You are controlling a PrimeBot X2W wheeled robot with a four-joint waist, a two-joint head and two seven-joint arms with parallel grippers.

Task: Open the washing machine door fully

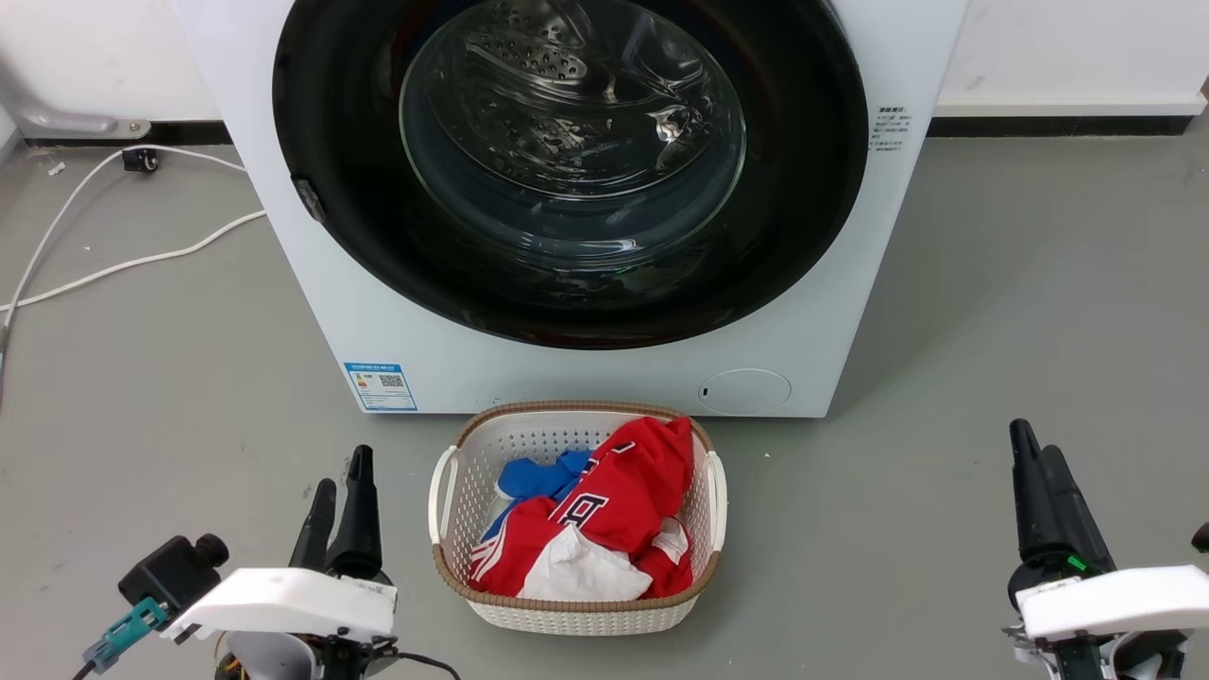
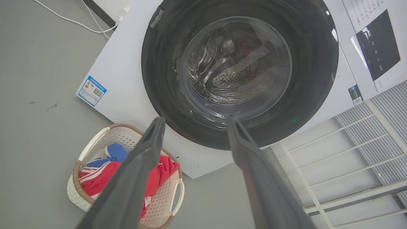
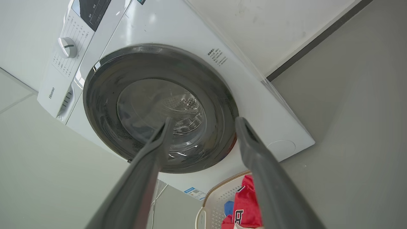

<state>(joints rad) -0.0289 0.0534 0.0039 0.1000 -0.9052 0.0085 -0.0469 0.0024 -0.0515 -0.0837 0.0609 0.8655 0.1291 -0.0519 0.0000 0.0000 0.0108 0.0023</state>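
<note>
The white washing machine (image 1: 529, 373) stands straight ahead on the grey floor. Its round glossy black washing machine door (image 1: 340, 170) lies flat against the front, and the steel drum shows through the glass bowl. The door (image 2: 159, 79) faces my left wrist view, the door (image 3: 101, 105) my right wrist view. My left gripper (image 1: 343, 472) rests low at the left, open and holding nothing, well short of the machine. At the lower right my right gripper (image 1: 1034, 442) is open too. Both pairs of fingers, left gripper (image 2: 195, 119) and right gripper (image 3: 203, 120), point toward the door from a distance.
A white wicker-rimmed laundry basket (image 1: 576, 619) with red, blue and white clothes sits on the floor just before the machine, between my grippers. White cables (image 1: 142, 260) trail over the floor at the left. A white wall runs behind.
</note>
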